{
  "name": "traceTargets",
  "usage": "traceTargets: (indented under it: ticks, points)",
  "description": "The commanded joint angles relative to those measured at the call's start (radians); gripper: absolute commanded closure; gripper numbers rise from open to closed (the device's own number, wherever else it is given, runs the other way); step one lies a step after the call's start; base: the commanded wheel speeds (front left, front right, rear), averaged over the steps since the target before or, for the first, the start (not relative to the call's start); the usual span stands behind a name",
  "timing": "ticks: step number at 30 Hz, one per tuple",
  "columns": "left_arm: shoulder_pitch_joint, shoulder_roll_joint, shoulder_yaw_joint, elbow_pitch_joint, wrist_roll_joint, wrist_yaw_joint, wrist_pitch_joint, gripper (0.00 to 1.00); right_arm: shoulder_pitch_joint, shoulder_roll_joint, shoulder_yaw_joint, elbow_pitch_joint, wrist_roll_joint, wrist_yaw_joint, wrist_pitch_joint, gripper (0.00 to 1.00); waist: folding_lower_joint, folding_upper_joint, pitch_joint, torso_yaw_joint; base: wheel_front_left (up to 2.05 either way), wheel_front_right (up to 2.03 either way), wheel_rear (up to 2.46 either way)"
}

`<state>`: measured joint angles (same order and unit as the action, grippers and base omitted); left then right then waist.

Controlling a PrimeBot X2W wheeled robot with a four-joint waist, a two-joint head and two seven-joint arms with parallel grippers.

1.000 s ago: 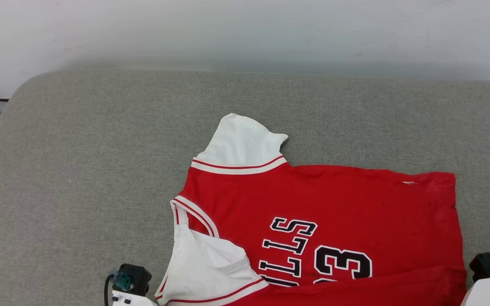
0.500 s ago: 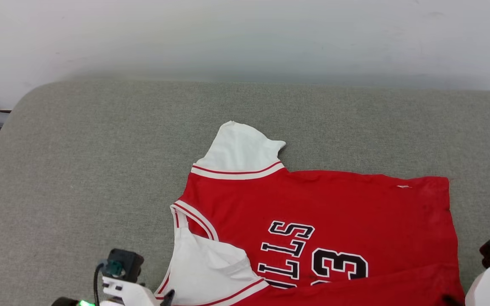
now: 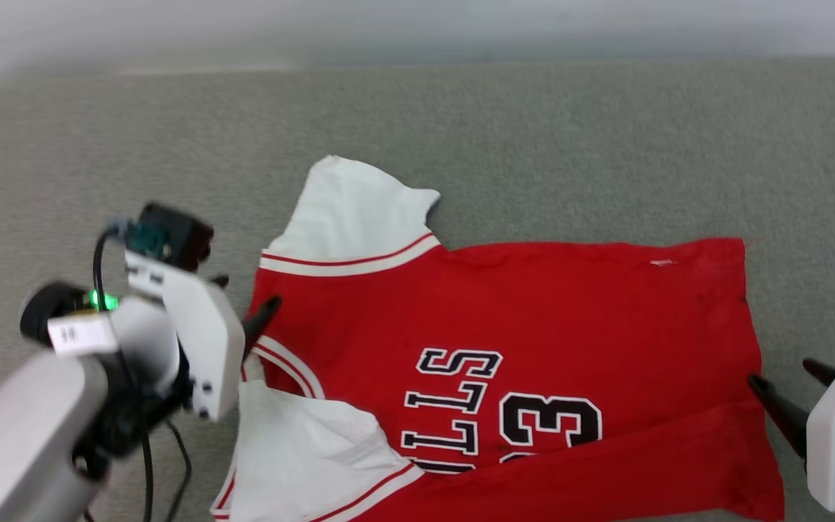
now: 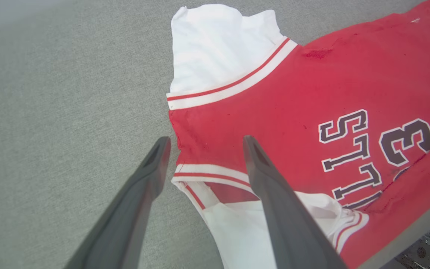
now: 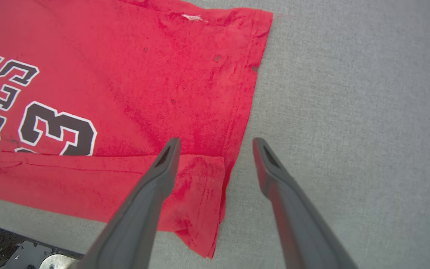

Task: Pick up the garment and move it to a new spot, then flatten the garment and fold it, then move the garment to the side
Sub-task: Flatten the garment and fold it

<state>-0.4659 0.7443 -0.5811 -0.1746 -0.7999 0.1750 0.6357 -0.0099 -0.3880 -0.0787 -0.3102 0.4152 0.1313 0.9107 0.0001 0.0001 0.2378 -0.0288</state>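
Observation:
The garment [image 3: 533, 312] lies on the grey cushion, a red jersey with its black "BULLS 23" print facing up. One white sleeve [image 3: 352, 214] points to the far side. The other sleeve [image 3: 301, 449] lies at the near left. The near long edge is folded over the bottom of the print. My left gripper [image 3: 246, 290] hangs open over the collar end [image 4: 205, 140], its fingers either side of the red shoulder edge. My right gripper [image 3: 780, 371] is open at the hem end [image 5: 215, 140], over the folded corner, with nothing held.
The grey upholstered surface [image 3: 570, 145] stretches wide on the far side and to the left of the garment. A pale wall runs along its back. Its near edge, with metal robot parts [image 5: 13, 254] below it, lies close under the garment's near fold.
The head view has shifted. Both grippers have opened and come up into view, the left one rising beside the collar, the right beside the hem. The garment lies as before.

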Motion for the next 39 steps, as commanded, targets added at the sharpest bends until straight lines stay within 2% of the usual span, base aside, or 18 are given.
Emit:
traceTargets:
  ticks: [1, 9, 13, 20, 30, 32, 39]
  points:
    - [-0.050, -0.010, -0.001, 0.027, -0.004, -0.016, 0.018, 0.00, -0.022, 0.008, 0.000, -0.015, -0.005, -0.001, -0.008, 0.00, -0.0001, -0.0001, 0.059, -0.045, 0.00, 0.00, 0.00]
    - [-0.368, -0.071, -0.018, 0.306, -0.020, -0.120, 0.178, 0.00, -0.086, 0.044, 0.061, -0.077, -0.034, -0.001, -0.024, 0.00, -0.0001, -0.0001, 0.151, -0.120, 0.00, 0.00, 0.00]
    - [-0.483, -0.083, -0.030, 0.420, 0.000, -0.159, 0.216, 0.00, -0.107, 0.052, 0.076, -0.073, -0.041, -0.001, -0.033, 0.00, -0.0001, -0.0001, 0.190, -0.146, 0.00, 0.00, 0.00]
    - [-0.599, -0.120, -0.042, 0.580, 0.021, -0.199, 0.218, 0.00, -0.128, 0.052, 0.098, -0.068, -0.045, -0.001, -0.050, 0.00, -0.0001, -0.0001, 0.234, -0.176, 0.00, 0.00, 0.00]
    - [-0.651, -0.175, -0.039, 0.733, -0.005, -0.214, 0.209, 0.00, -0.159, 0.056, 0.111, -0.055, -0.052, -0.001, -0.055, 0.00, -0.0001, -0.0001, 0.274, -0.192, 0.00, 0.00, 0.00]
    - [-0.643, -0.185, -0.037, 0.757, -0.023, -0.224, 0.213, 1.00, -0.161, 0.057, 0.110, -0.051, -0.052, -0.001, -0.056, 0.00, -0.0001, -0.0001, 0.276, -0.190, 0.00, 0.00, 0.00]
    - [-0.603, -0.212, -0.045, 0.814, -0.037, -0.254, 0.154, 1.00, -0.172, 0.031, 0.098, -0.039, -0.066, -0.001, -0.041, 0.00, -0.0001, -0.0001, 0.251, -0.163, 0.00, 0.00, 0.00]
